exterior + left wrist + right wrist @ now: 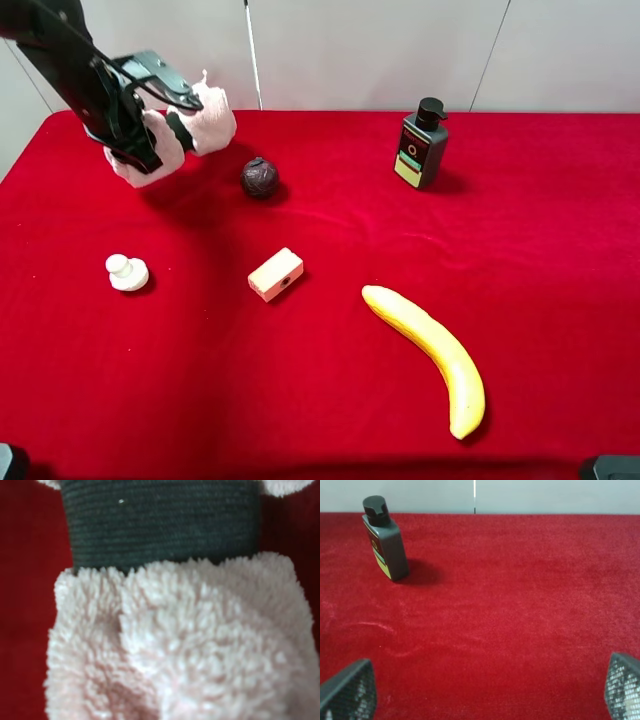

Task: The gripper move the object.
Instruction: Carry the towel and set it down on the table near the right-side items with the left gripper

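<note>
The pale pink rolled towel (212, 122) with a black band around its middle is at the far left of the red table, held in my left gripper (165, 128). The dark claw is shut on the fluffy part, and a fluffy end sticks out on each side of the band. The towel seems slightly above the cloth, with a shadow below it. In the left wrist view the towel (190, 645) and its band (165, 525) fill the frame, and no fingers show. My right gripper (485, 692) is open and empty over bare red cloth, with its mesh fingertips (347, 690) wide apart.
A dark round ball (259, 177) lies just right of the towel. A dark pump bottle (421, 145) stands at the back right and also shows in the right wrist view (385, 540). A white knob figure (127, 271), a cream block (275, 274) and a banana (430, 345) lie nearer the front.
</note>
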You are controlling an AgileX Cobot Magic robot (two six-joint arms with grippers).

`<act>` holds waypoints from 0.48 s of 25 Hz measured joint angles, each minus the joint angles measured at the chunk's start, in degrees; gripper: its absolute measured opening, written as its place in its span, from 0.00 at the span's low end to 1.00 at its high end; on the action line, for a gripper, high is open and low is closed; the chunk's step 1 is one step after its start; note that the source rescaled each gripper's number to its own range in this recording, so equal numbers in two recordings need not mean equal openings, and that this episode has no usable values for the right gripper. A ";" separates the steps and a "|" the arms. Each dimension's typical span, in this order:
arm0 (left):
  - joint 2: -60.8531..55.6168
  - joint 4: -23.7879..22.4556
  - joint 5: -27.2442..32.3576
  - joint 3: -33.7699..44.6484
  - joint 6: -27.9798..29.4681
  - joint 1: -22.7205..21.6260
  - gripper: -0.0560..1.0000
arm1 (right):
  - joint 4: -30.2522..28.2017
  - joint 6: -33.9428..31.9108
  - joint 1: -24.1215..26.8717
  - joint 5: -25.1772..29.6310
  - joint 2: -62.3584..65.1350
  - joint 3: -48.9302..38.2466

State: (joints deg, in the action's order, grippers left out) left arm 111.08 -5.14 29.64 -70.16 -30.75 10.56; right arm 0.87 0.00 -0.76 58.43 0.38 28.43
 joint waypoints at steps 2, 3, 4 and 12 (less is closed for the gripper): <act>-1.71 0.12 0.70 0.04 0.00 0.00 0.05 | 0.00 0.00 0.00 0.07 0.00 0.00; -2.43 0.12 1.14 0.04 0.06 0.20 0.05 | 0.00 0.00 0.00 0.07 0.00 0.00; -3.23 0.12 1.58 0.04 0.19 0.37 0.05 | 0.00 0.00 0.00 0.07 0.00 0.00; -5.70 0.27 10.07 -5.95 1.30 5.82 0.05 | 0.00 0.00 0.00 0.07 0.00 0.00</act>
State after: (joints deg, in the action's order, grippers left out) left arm 105.37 -4.87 39.71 -76.10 -29.45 16.37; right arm 0.87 0.00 -0.76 58.50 0.38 28.43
